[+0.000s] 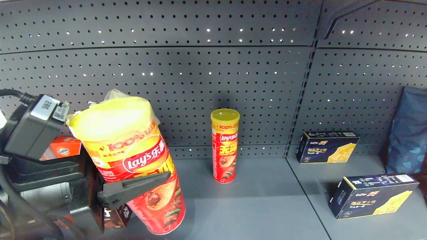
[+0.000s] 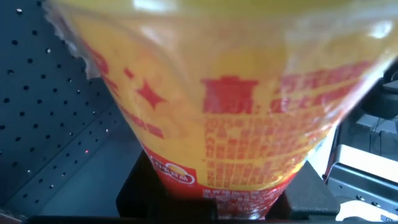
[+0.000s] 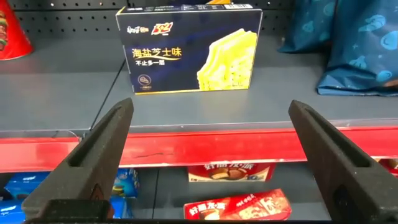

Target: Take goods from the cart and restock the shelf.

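While the left pincer [image 1: 146, 185] grips the tilted red-and-yellow cardboard crisp tube [image 1: 126, 140], releasing it aslant risks toppling; right pincer [image 3: 210, 107] gapes empty.

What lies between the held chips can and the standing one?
Only bare shelf, seen in the head view, between held can and standing can.

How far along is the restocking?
Done: one chips can stands upright on the shelf; a rear box and front box lie to its right. In hand: the left hand grips a second can, tilted. Left: standing it on the shelf; the right hand is open, empty.
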Controlling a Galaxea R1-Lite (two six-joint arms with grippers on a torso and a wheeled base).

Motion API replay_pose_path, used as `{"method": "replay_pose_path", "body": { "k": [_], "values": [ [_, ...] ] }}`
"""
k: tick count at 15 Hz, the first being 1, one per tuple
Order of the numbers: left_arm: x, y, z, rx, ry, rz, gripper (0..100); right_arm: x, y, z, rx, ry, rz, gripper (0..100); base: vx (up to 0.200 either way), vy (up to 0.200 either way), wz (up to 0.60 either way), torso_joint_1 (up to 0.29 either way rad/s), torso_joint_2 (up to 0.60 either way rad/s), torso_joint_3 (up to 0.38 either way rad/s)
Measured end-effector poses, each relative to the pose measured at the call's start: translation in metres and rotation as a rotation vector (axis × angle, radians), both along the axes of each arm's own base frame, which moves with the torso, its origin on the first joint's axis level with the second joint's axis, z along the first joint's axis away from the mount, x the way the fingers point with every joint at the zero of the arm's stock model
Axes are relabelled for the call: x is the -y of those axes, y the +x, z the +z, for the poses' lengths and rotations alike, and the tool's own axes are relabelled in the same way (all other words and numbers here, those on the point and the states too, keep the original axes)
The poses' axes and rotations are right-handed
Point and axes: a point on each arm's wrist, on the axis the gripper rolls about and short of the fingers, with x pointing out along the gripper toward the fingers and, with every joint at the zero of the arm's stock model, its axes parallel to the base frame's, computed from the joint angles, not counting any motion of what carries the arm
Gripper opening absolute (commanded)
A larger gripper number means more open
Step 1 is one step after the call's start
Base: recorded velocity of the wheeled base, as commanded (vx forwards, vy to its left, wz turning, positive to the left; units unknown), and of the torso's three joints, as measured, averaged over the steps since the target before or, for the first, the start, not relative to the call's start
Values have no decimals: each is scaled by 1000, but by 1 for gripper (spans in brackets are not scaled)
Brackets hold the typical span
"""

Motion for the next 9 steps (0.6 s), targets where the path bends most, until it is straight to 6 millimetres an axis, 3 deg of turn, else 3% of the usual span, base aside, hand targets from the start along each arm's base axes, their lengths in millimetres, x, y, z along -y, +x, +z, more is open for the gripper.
{"method": "replay_pose_path", "body": {
  "k": [6, 9],
  "values": [
    [-1, 0, 0, 1, 3, 24, 0, 0, 0, 4, 2, -25, 37, 100, 0, 0, 0, 0, 0, 0],
    [-5, -1, 2, 12, -2, 41, 0, 0, -5, 65, 116, 27, 92, 100, 0, 0, 0, 0, 0, 0]
  ]
}}
